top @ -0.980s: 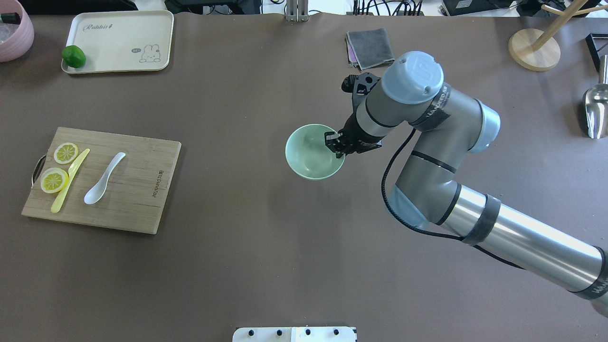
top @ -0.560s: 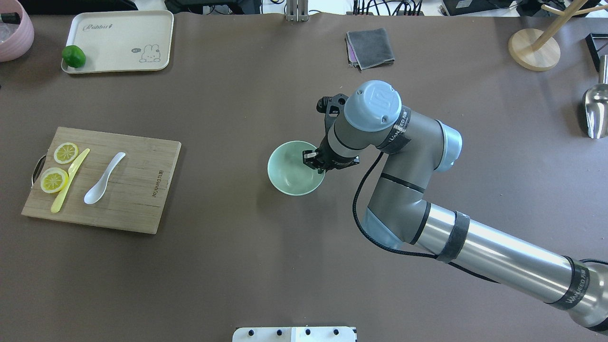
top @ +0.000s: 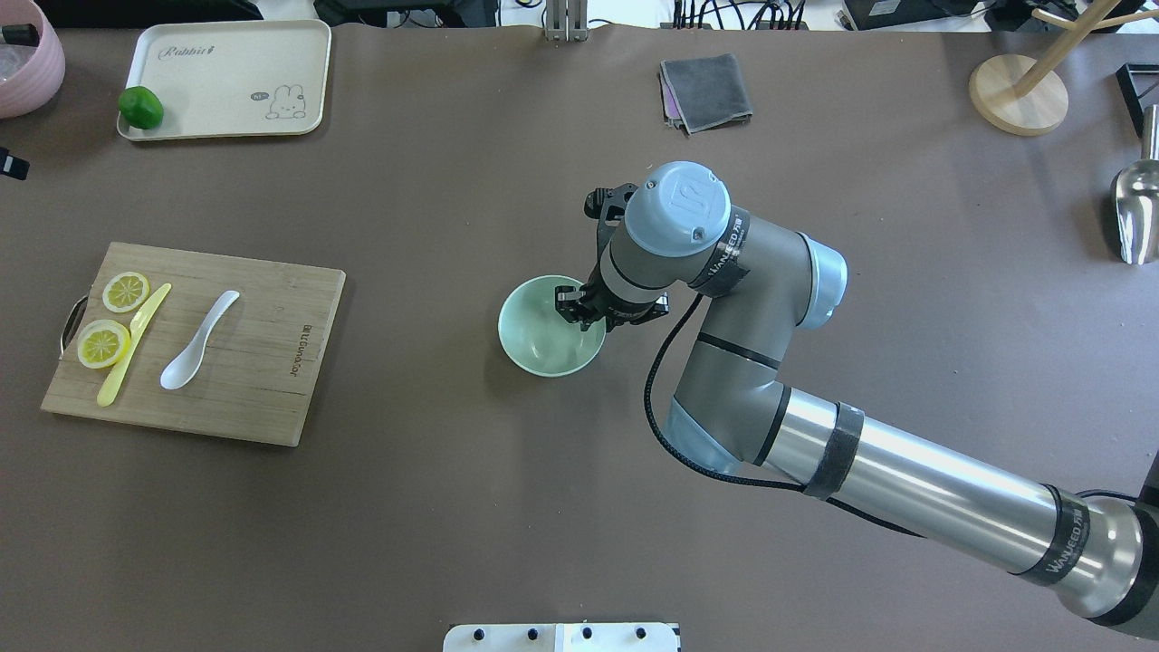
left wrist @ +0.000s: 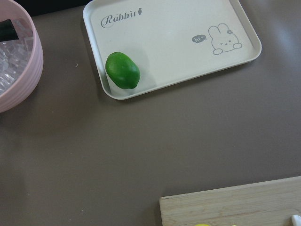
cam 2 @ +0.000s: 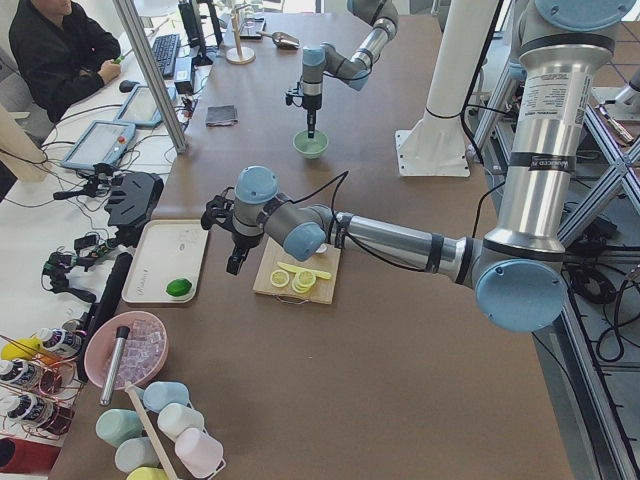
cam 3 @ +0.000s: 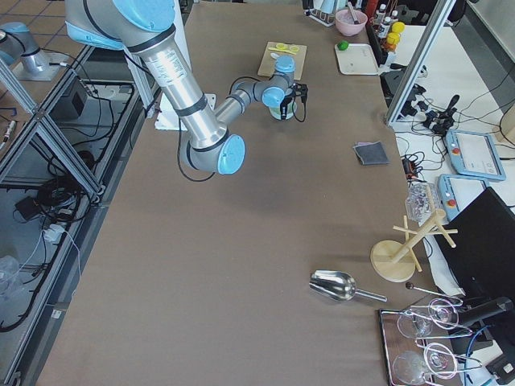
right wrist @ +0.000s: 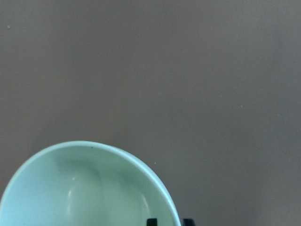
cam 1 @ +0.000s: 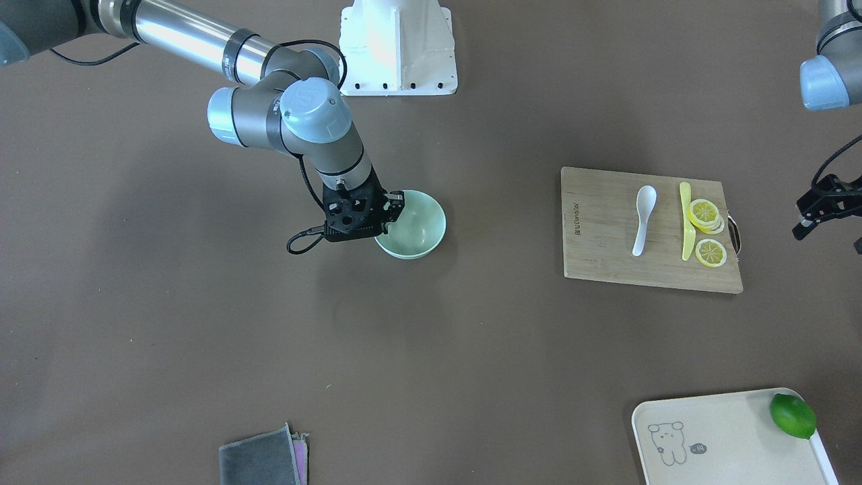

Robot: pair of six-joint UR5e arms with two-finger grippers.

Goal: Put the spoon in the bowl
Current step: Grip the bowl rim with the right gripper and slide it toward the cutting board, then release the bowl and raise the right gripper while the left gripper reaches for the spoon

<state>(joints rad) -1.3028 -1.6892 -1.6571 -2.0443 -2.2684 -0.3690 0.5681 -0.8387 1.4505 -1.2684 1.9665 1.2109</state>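
Observation:
The pale mint-green bowl (top: 541, 337) stands mid-table, and also shows in the front view (cam 1: 417, 232). My right gripper (top: 579, 312) is opening to release the bowl's right rim, one finger inside and one outside; the right wrist view shows the rim (right wrist: 94, 146) between the fingertips. The white spoon (top: 195, 344) lies on a wooden cutting board (top: 263, 362) at the left, far from the bowl; it also shows in the front view (cam 1: 643, 219). My left gripper (cam 1: 808, 215) hovers beyond the board's outer end, looks open and empty.
A yellow knife (top: 134, 342) and lemon slices (top: 102, 342) share the board. A cream tray (top: 226, 77) with a lime (top: 140, 107) and a pink bowl (top: 27, 54) sit far left. A grey cloth (top: 706, 91), wooden stand (top: 1019, 95) and metal scoop (top: 1136, 213) lie to the right.
My right arm has moved the bowl left and nearer to the robot, and is now releasing its rim. The tip of my left gripper has come into the overhead view's left edge.

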